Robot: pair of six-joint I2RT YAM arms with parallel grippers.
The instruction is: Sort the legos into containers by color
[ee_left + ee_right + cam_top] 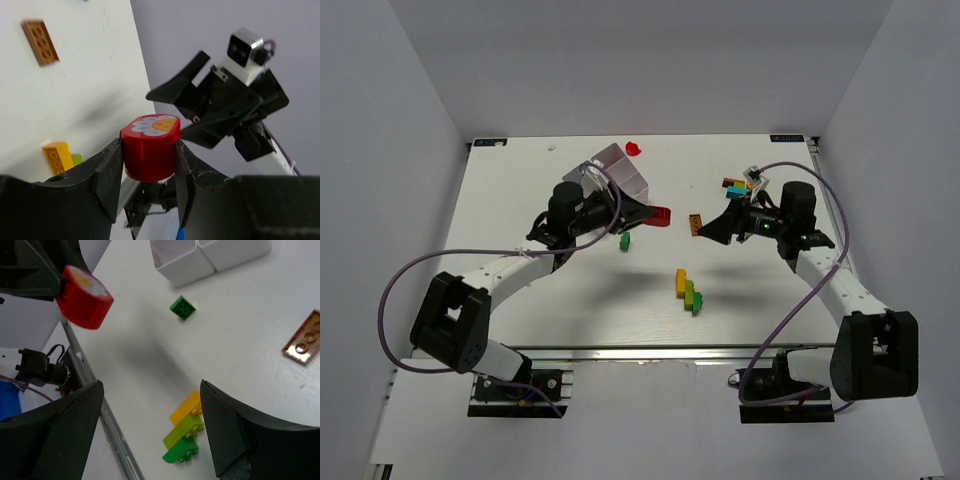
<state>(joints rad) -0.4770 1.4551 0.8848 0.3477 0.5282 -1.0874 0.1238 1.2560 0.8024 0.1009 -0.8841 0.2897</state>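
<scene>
Left end effector [148, 151] clamped on red brick [150, 147]; right end effector [150, 395] wide, holding nothing.
Brick held above the surface [770, 300], just beside white tray [620, 168] near far edge; yellow-green stack [687, 290] mid-surface.

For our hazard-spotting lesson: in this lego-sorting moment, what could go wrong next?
1. The red piece, pinched in the air by the left gripper, has rounded sides and might slip out.
2. The open right gripper hangs close, facing it; the two could collide.
3. The green brick lying beside the white tray could be knocked away.
</scene>
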